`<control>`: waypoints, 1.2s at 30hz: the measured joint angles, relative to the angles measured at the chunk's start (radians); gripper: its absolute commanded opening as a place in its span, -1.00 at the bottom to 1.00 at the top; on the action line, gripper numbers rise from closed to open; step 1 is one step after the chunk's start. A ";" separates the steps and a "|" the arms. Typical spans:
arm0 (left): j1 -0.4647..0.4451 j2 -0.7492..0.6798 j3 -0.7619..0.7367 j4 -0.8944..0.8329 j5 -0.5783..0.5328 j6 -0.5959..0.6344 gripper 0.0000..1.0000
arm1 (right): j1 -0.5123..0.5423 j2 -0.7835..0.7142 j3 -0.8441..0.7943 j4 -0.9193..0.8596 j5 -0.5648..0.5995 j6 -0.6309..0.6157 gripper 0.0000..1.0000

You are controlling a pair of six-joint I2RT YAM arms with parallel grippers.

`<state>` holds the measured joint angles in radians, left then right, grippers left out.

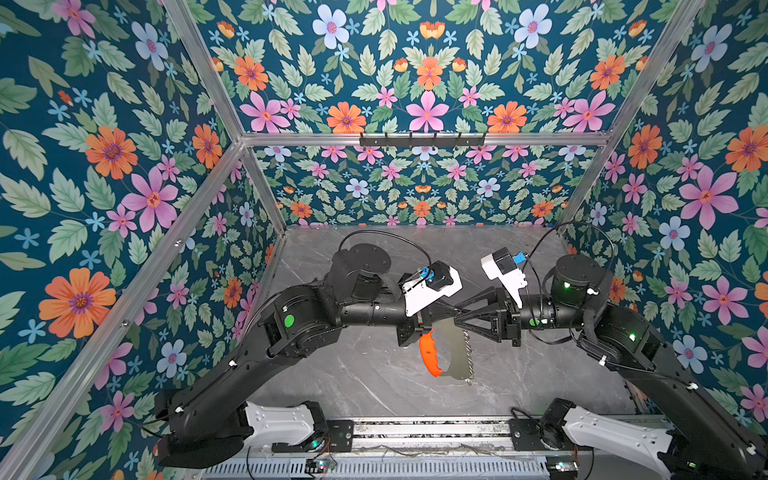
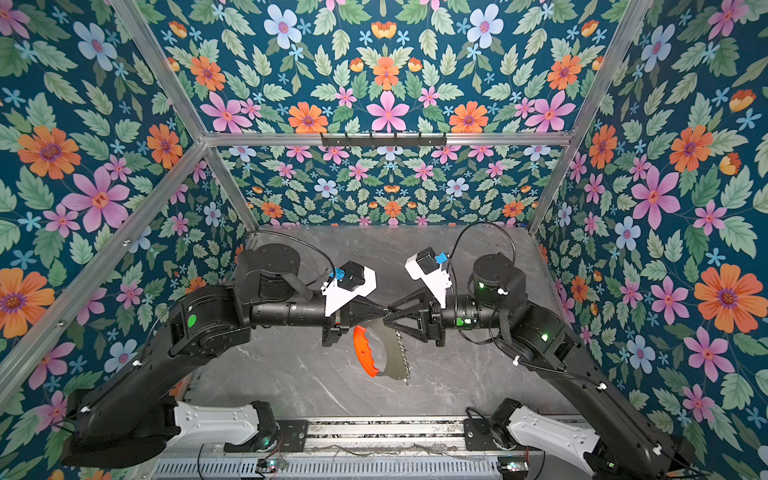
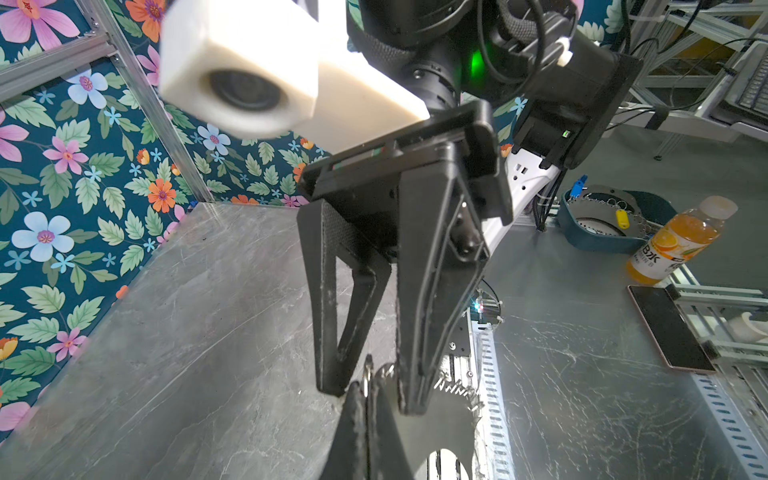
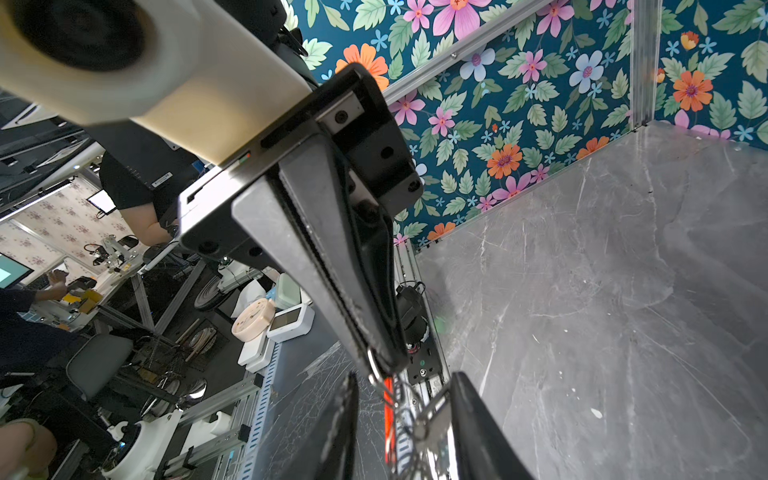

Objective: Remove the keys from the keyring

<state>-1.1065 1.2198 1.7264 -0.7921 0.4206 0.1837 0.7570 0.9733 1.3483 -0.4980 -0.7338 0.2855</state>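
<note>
**Grey crescent hung in the air: one arm clamps, one arm free**

Left of the keyring, my left end effector [image 4: 381,362] is clenched at the keyring's top end. In the right wrist view it pinches a small silver ring there. I judge the grip is placed so that the whole keyring [image 1: 454,353] hangs free beneath it. That keeps it clear of the table [image 1: 353,374] under the keyring, with nothing pressing its loops flat.

The keyring hangs roughly upright. Its red strip [image 1: 428,353] runs down the edge turned toward my left arm, and the flat grey plate sits in the middle. The fringe of silver loops [image 1: 468,349] lines the edge turned toward my right arm. That facing looks deliberate to me, since it offers the hardware to the arm that carries nothing.

Right of the keyring, my right end effector [image 3: 370,399] meets the left one tip to tip at the keyring's top end. Its fingers [image 3: 326,311] stand apart, released, gripping nothing I can see. The pinched ring and the topmost loops lie in the gap between them.

The key is too small for me to single out among the loops in any view, so I cannot say which loop carries it. My judgement is that the next closing must catch one loop alone, or the whole fringe will drag along with it.
</note>
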 measured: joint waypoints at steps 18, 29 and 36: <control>0.001 0.013 0.011 -0.003 -0.003 -0.012 -1.00 | -0.001 0.005 0.008 -0.017 -0.014 -0.007 -1.00; 0.002 0.026 0.043 -0.027 -0.018 -0.020 -0.47 | 0.000 0.025 0.047 -0.069 -0.026 -0.027 -1.00; 0.000 0.027 0.066 -0.037 -0.016 -0.024 -0.29 | -0.002 0.061 0.094 -0.144 -0.015 -0.056 -1.00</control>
<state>-1.1069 1.2465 1.7924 -0.8295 0.4049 0.1600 0.7555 1.0340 1.4425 -0.6422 -0.7486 0.2295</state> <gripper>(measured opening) 0.335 0.066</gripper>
